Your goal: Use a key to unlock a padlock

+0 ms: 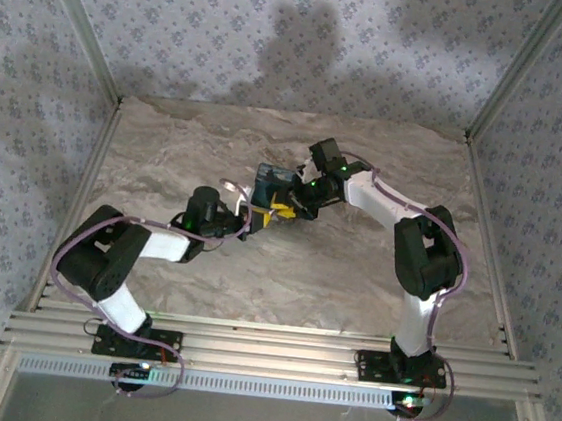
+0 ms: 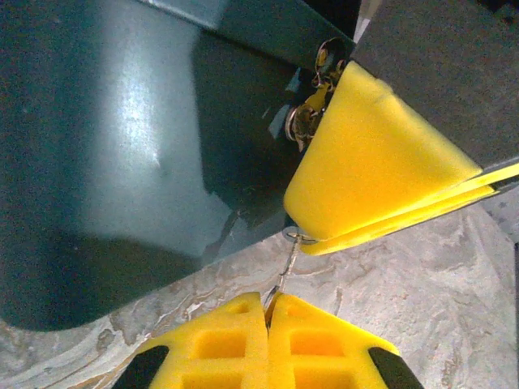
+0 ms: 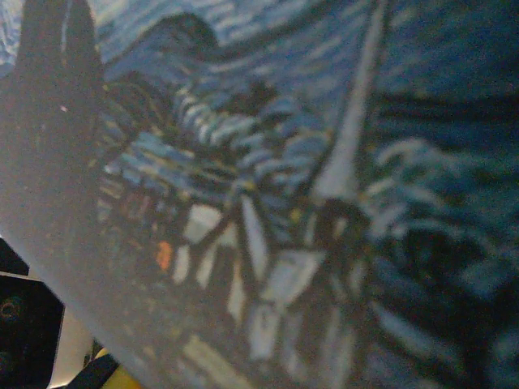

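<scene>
A blue box with a painted print is held near the table's middle. In the right wrist view its printed face (image 3: 268, 203) sits very close to the camera. My right gripper (image 1: 287, 203) is shut on the box, with one yellow finger (image 2: 373, 170) lying against the dark body (image 2: 122, 146). My left gripper (image 2: 268, 298) is shut on a thin metal key (image 2: 285, 267) seen edge-on. The key's ring end lies just under that right finger. The left gripper (image 1: 256, 216) sits just below the box.
A small blurred bunch of metal (image 2: 306, 121) hangs against the box beside the right finger. The marbled tabletop (image 1: 305, 273) is fenced by patterned walls on three sides, with metal rails (image 1: 266, 355) along the near edge by the arm bases.
</scene>
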Motion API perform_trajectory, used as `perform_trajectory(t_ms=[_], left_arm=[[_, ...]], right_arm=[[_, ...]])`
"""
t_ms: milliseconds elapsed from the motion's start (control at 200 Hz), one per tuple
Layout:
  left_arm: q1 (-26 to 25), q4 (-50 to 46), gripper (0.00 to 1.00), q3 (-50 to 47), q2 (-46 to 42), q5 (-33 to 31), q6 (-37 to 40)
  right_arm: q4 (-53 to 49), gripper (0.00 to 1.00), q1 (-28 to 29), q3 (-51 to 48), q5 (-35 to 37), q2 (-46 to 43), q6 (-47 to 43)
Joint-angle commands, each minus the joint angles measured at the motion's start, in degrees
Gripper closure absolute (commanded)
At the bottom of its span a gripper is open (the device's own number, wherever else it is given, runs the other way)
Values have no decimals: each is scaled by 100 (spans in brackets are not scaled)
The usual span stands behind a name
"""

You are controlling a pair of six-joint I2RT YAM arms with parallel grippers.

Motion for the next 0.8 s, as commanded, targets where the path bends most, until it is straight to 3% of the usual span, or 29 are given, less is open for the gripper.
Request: perform_trajectory(t_ms=[0, 515, 794], left_arm=[[-30, -574, 100, 202, -170, -202, 222], [-19, -563, 100, 74, -534, -115, -71], [-21, -346, 100, 281, -25, -19, -165]], right_arm=[[119, 100, -33, -60, -287, -84, 126], [276, 100, -70, -151, -287, -101, 185], [359, 100, -34, -168, -269, -101, 253]])
